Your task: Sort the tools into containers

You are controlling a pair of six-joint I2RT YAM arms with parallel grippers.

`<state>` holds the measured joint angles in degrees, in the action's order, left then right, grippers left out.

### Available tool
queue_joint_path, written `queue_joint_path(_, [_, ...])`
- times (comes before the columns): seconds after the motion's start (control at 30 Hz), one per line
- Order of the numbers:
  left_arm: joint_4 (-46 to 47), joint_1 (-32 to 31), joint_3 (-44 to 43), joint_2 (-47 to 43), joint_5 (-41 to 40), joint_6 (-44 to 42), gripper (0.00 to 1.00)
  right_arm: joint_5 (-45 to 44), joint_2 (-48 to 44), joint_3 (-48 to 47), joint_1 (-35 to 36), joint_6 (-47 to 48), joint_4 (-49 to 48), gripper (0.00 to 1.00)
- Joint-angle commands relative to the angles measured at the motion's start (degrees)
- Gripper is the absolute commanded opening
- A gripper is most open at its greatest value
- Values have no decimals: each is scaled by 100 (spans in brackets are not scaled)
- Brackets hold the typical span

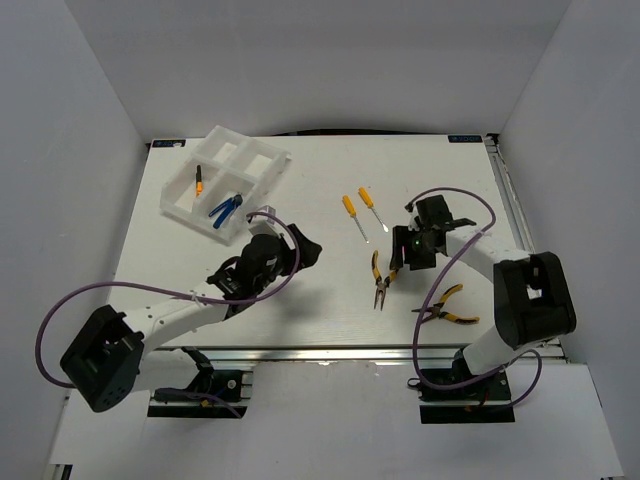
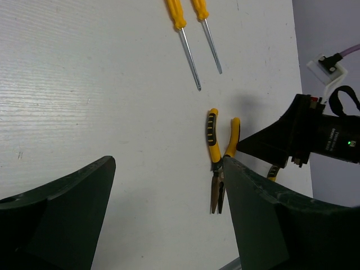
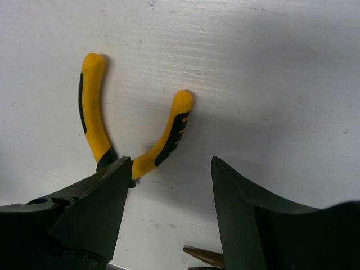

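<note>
Hovering over yellow-black pliers, right hand closing; left hand released, empty.

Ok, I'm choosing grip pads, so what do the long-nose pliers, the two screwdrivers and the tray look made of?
Long-nose pliers: dark, dull metal nose; handles look like matte rubbery sleeves, yellow with ribbed black inserts. Screwdrivers: thin shiny metal shafts; smooth glossy yellow handles, probably hard plastic. Tray: white, thin-walled, likely moulded plastic.
</note>
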<state>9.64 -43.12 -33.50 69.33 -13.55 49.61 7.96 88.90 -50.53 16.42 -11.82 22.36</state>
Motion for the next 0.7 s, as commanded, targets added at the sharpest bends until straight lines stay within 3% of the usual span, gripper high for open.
queue_joint_path(0.0, [219,-56,-176,57,78,63,88,-167,198,-363,117,-134,-70,65])
queue_joint_path(0.23, [48,-131,-586,547,172,148,87,-492,615,-501,239,-298,89,56])
queue_joint_path(0.67, [-563,-542,-1890,1845,439,309,72,-308,366,-472,245,-256,-115,13])
